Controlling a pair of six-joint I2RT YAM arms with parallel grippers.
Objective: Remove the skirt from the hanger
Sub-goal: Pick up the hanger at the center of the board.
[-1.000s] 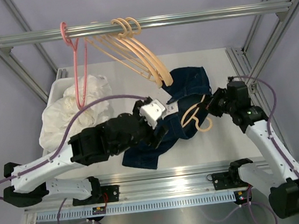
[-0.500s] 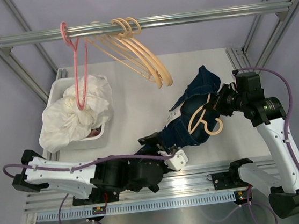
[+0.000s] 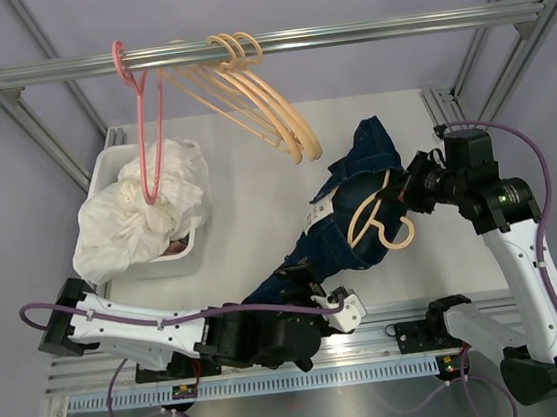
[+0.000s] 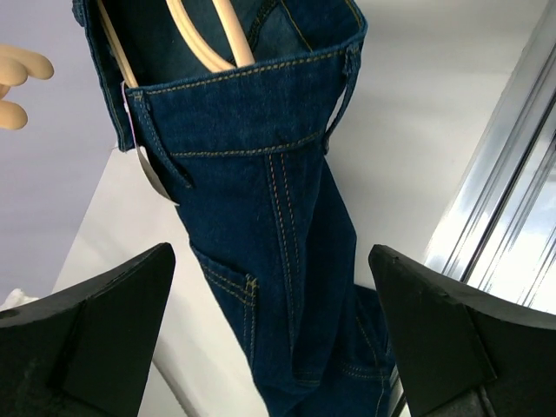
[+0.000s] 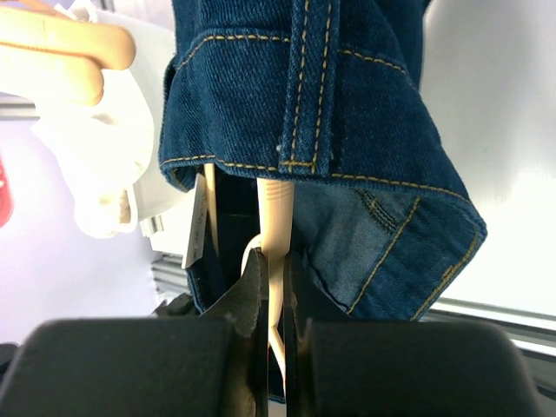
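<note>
Pinched tight between the fingers of the right claw (image 5: 271, 291): one slim bar of the peach plastic hanger (image 5: 276, 226), rising straight out of the grip. Draped over that bar, just above and ahead of the fingertips, the dark denim skirt (image 5: 321, 87), waistband folded across with orange stitching toward the wrist camera. Raised off the white counter (image 3: 244, 172) at this claw's end, then trailing down and away toward the other arm, with the lower end low by the counter's near edge.

Spread wide, with nothing gripped: the left claw (image 4: 269, 261). Straight ahead of its gap, more of the denim, hanging lengthwise, with belt loops and waistband at the far end and three peach bars showing inside the waist opening. Cannot tell whether cloth touches either finger.

Well beyond both claws, up on the metal rail (image 3: 339, 33): a cluster of spare peach hangers (image 3: 303, 140) and one pink hanger (image 3: 119, 66). Below the pink one, far off to the left claw's outer side, a white bin (image 3: 111, 167) heaped with white cloth (image 3: 134, 220).
</note>
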